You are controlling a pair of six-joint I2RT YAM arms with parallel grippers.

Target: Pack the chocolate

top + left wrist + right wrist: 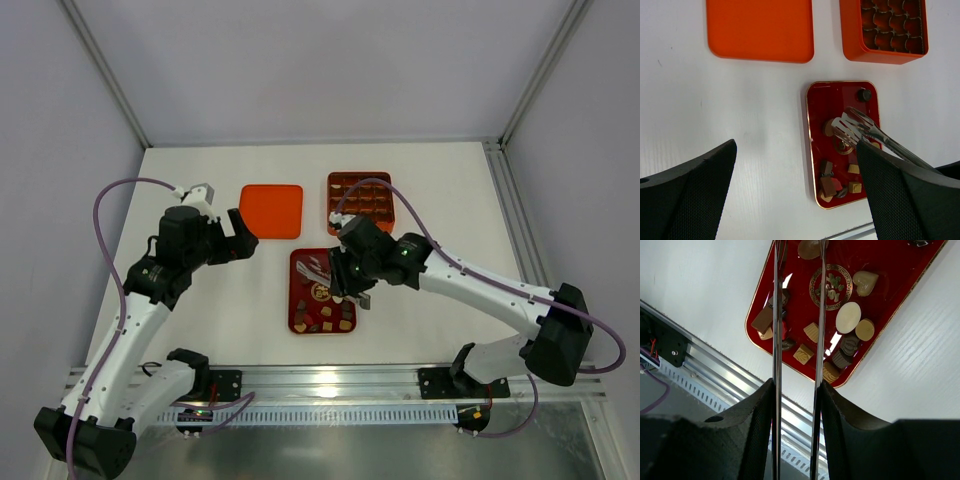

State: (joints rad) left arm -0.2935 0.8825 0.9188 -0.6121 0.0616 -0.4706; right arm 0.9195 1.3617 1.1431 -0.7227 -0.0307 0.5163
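Note:
The chocolate (325, 315), several small brown, tan and cream pieces, lies on a dark red tray (297, 290). It also shows in the left wrist view (829, 185) and the right wrist view (848, 317). My right gripper (350, 280) (796, 390) is shut on metal tongs (776, 315), whose arms stand slightly apart. The tong tips (840, 127) hover over the tray's back left part, beside a tan piece. My left gripper (243, 235) (797, 150) is open and empty, above the bare table left of the tray (840, 97).
An orange box with grid compartments (360, 202) (885, 30) stands behind the tray. A flat orange lid (271, 211) (760, 30) lies to its left. A metal rail (330, 380) runs along the table's near edge.

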